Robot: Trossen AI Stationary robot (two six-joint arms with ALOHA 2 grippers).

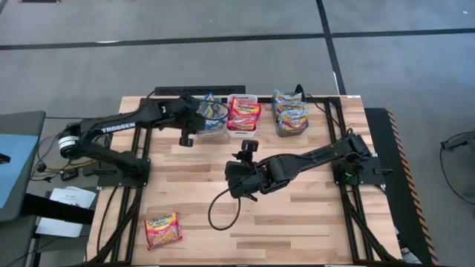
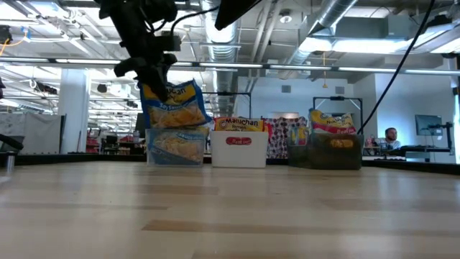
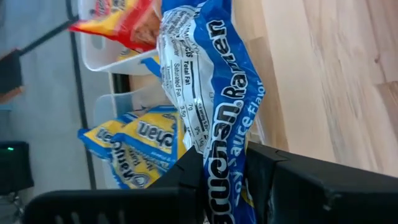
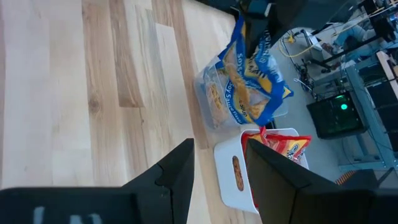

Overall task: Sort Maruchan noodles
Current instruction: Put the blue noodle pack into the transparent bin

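1. Four views; first the high one. Three bins stand in a row along the far edge of the counter [image 1: 297,222]: a clear bin [image 1: 211,127] on the left with blue-trimmed packets, a white bin [image 1: 243,117] in the middle with red-trimmed packets, and a dark grey bin [image 1: 291,122] on the right with light-blue-trimmed packets. The left end effector [image 1: 200,111] is over the clear bin, clamped on a blue-trimmed noodle packet [image 1: 214,110]. The right end effector [image 1: 248,146] hovers mid-counter, just near of the white bin, holding nothing. One lone red-trimmed packet [image 1: 162,229] lies flat at the near left of the counter, well apart from everything else.

2. Low view: the blue-trimmed noodle packet [image 2: 175,104] hangs above the clear bin [image 2: 176,147], pinched at its top left corner by the left end effector [image 2: 152,79]. The white bin [image 2: 238,150] and dark grey bin [image 2: 335,151] sit to the right.

3. Left wrist view: both fingers [image 3: 186,180] press on one end of the blue-trimmed noodle packet [image 3: 211,93]; more blue packets lie in the clear bin [image 3: 115,106] beyond.

4. Right wrist view: the fingers [image 4: 177,171] stand apart with bare counter [image 4: 93,93] between them; the white bin [image 4: 233,174] lies just ahead.
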